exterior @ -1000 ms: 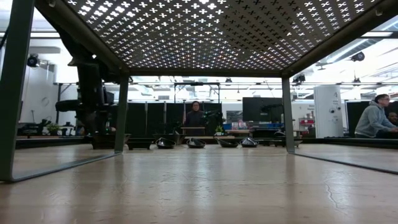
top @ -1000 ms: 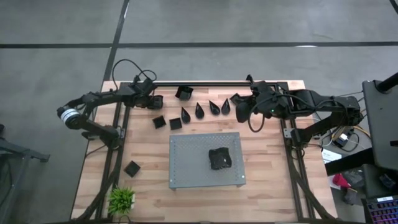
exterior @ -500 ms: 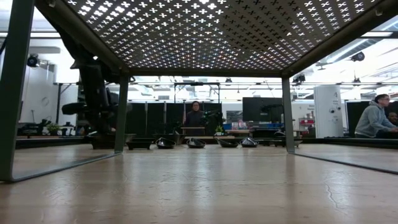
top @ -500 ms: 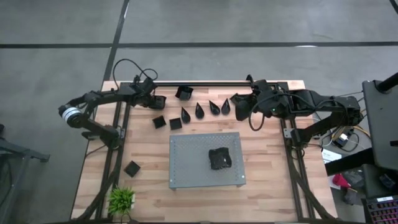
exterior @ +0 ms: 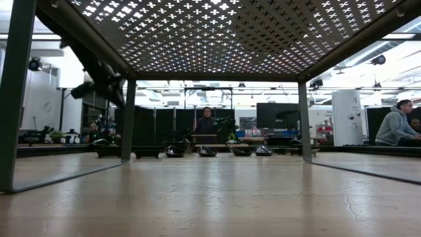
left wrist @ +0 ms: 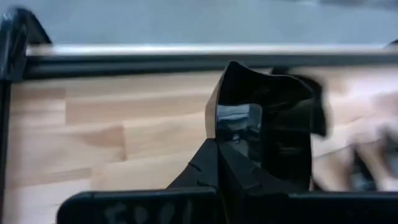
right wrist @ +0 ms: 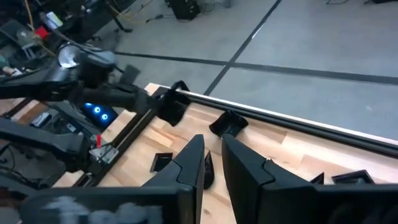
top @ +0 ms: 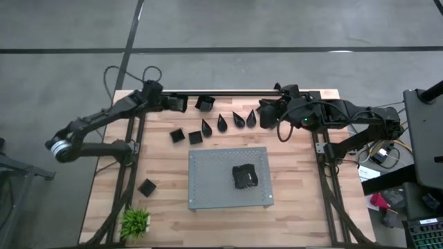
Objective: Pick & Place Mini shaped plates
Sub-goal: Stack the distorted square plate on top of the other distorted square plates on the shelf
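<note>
My left gripper hangs above the table's far left part, shut on a black square mini plate. My right gripper hovers over the far right part, its fingers a narrow gap apart with nothing between them. On the table lie a square plate, several teardrop plates in a row, two square plates and a lone square one. A pile of plates sits on the grey perforated board. My left gripper pinches one raised rim wall of the square plate between its two fingers, which slant down at it from the table's left side. The plate is lifted clear of the table and stands tilted beyond the fingertips, its hollow turned toward the wrist camera.
A black rail runs along the table's far edge. A small green plant stands at the near left corner. The board is raised on legs. People are in the room behind. Bare wood lies right of the board.
My left gripper has risen from the table with the square plate and tipped less steeply, drifting slightly toward the far edge. The plate, on the wood a second ago, now hangs clear of it. The other plates have stayed put.
</note>
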Tool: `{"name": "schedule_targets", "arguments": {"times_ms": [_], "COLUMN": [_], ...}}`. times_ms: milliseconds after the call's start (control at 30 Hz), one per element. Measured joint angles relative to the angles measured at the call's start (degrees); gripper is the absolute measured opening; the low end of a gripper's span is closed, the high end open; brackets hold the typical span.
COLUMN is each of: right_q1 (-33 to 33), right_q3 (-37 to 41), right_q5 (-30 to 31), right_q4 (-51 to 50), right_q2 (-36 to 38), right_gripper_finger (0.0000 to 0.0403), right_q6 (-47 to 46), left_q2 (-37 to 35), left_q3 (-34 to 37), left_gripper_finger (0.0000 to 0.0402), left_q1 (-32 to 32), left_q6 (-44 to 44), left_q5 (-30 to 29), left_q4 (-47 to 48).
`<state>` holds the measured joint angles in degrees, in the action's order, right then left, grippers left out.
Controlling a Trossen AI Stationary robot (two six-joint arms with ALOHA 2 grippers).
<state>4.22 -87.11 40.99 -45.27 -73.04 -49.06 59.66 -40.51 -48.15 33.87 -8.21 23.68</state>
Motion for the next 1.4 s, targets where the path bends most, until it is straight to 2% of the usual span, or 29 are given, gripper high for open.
{"name": "schedule_targets", "arguments": {"times_ms": [200,333,700,833,1067,1400], "right_q1": [-0.9,-1.6,-3.1,-3.4,-3.4,-3.5], "right_q3": [0.0,0.0,0.0,0.0,-1.2,-7.0], "right_q5": [0.3,0.2,-1.0,-1.1,-2.4,-2.1], "right_q4": [2.5,5.6,20.0,28.0,34.7,34.9], "right_q2": [-1.9,-4.4,-11.4,-14.1,-19.8,-24.6], "right_gripper_finger": [0.0054,0.0064,0.0173,0.0192,0.0189,0.0173], "right_q6": [-1.4,-3.9,-5.3,-4.1,0.8,3.0], "left_q2": [-8.1,-11.3,-12.6,-11.4,-8.0,-5.9], "left_q3": [0.0,0.0,-0.1,-1.7,-6.9,-13.2], "left_gripper_finger": [0.0,0.0,0.0,0.0,0.0,0.0], "left_q1": [1.5,4.5,15.6,18.5,22.1,24.4], "left_q6": [4.4,6.3,8.2,8.0,0.6,-15.2], "left_q5": [3.4,3.3,0.8,0.8,0.7,-4.2], "left_q4": [-4.6,-9.6,-20.8,-20.7,-21.5,-20.3]}}
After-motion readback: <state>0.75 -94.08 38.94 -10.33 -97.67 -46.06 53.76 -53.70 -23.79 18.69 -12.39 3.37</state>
